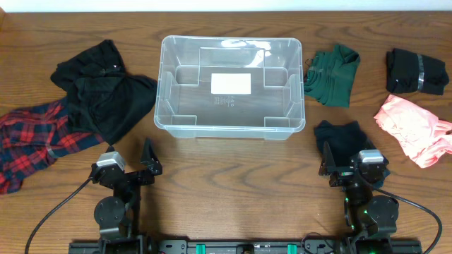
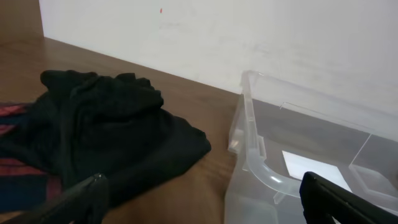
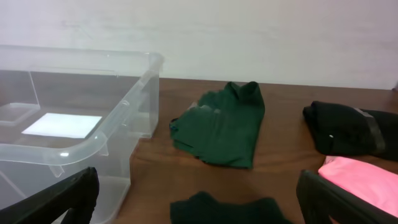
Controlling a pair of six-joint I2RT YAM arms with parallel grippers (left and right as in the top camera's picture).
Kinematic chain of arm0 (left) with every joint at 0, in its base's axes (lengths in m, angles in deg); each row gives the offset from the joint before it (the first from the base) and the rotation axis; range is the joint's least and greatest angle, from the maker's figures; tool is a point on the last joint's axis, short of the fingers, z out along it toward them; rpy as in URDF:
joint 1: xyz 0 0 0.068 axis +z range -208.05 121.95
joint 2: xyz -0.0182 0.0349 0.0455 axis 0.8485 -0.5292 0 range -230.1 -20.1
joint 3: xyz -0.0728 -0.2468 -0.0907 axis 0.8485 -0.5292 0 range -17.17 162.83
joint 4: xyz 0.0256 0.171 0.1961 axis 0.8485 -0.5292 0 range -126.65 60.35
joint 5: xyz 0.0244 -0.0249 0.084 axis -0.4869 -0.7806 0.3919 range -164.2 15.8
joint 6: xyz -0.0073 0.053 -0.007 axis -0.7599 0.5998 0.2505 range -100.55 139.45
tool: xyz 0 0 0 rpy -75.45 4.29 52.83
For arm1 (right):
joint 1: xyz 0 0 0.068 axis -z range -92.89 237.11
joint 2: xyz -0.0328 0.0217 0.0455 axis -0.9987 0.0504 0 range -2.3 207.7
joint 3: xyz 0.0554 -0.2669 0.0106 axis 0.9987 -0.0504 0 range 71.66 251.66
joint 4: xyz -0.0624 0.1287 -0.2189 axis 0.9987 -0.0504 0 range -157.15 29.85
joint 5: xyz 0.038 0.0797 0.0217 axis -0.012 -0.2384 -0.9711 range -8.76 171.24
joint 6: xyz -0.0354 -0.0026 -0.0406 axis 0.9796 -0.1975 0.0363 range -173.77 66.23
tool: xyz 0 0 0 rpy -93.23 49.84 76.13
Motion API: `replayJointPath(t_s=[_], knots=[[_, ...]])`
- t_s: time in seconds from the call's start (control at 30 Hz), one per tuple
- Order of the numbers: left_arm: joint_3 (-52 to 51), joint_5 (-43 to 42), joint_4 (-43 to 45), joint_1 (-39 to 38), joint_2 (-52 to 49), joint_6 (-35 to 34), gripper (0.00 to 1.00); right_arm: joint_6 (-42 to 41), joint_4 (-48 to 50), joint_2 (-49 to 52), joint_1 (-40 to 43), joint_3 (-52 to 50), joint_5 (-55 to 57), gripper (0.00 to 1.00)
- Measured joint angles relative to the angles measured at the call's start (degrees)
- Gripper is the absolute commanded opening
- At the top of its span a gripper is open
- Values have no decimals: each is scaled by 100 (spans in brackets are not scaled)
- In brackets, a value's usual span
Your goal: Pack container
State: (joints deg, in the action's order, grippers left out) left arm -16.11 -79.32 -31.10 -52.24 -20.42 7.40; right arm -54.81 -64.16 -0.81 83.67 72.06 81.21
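The clear plastic container (image 1: 231,125) stands in the middle of the table, holding nothing, with a white label (image 1: 231,83) on its bottom. It also shows in the left wrist view (image 2: 261,168) and in the right wrist view (image 3: 93,146). My left gripper (image 1: 145,164) is open and empty near the front left, below the container's left corner. My right gripper (image 1: 344,168) is open and empty at the front right, over a dark garment (image 1: 346,137).
Left of the container lie a black garment (image 1: 102,92) and a red plaid one (image 1: 32,137). On the right lie a green garment (image 1: 332,74), a folded black one (image 1: 415,72) and a pink one (image 1: 413,127).
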Motion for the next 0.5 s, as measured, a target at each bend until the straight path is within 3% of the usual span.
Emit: replayJointPath(t_s=[0.33,0.5], knots=[[-7,125,125,0,0,4,98,0,2,0,0,0,2,99],[-63,195,1263,0,-7,26,98,0,0,0,0,0,2,99]])
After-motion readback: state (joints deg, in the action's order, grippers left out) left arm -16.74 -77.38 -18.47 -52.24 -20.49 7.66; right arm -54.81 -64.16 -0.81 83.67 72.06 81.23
